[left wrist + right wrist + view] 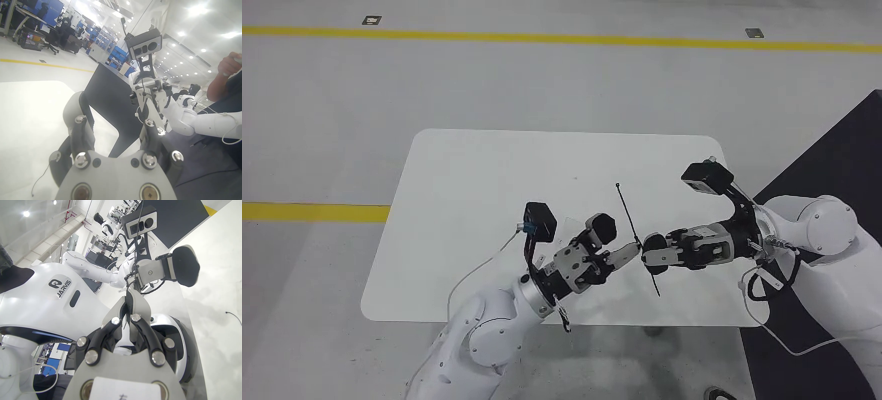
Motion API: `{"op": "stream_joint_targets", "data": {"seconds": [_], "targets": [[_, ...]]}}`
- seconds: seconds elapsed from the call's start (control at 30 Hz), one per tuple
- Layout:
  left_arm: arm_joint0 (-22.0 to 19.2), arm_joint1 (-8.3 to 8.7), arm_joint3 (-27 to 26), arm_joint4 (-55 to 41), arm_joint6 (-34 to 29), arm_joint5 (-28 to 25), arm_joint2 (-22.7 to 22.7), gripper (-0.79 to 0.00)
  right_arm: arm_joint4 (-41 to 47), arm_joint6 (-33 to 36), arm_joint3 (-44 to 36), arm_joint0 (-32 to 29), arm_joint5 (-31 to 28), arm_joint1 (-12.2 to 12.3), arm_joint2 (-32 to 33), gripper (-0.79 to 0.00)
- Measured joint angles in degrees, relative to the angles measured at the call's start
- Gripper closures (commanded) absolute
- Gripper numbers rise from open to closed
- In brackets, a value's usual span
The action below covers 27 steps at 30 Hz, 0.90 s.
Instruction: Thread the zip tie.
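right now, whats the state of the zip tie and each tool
zip tie: straight, not looped or threaded, gripped near its middle.
right tool: shut on the zip tie.
left tool: open, close beside the zip tie, holding nothing.

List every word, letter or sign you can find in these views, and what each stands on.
White shell: a legible brand name, not copied here.
White label on the right wrist plate: one character, cut off, unreadable.
Small sign in the room behind: a single capital letter.
Blue panel far back: too blurred.
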Motion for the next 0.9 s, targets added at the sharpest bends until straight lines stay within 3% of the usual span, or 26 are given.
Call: {"op": "stream_joint_targets", "data": {"seconds": [0.6, 0.9], "targets": [[-0.15, -0.06, -0.45, 0.48, 0.27, -0.07, 0.09, -0.483, 0.0, 0.0, 0.0, 0.0, 0.0, 0.0, 0.0, 0.0], [-0.28, -0.15, -0.51, 1.09, 0.07, 0.28, 0.56, -0.366, 0.0, 0.0, 0.0, 0.0, 0.0, 0.0, 0.0, 0.0]]}}
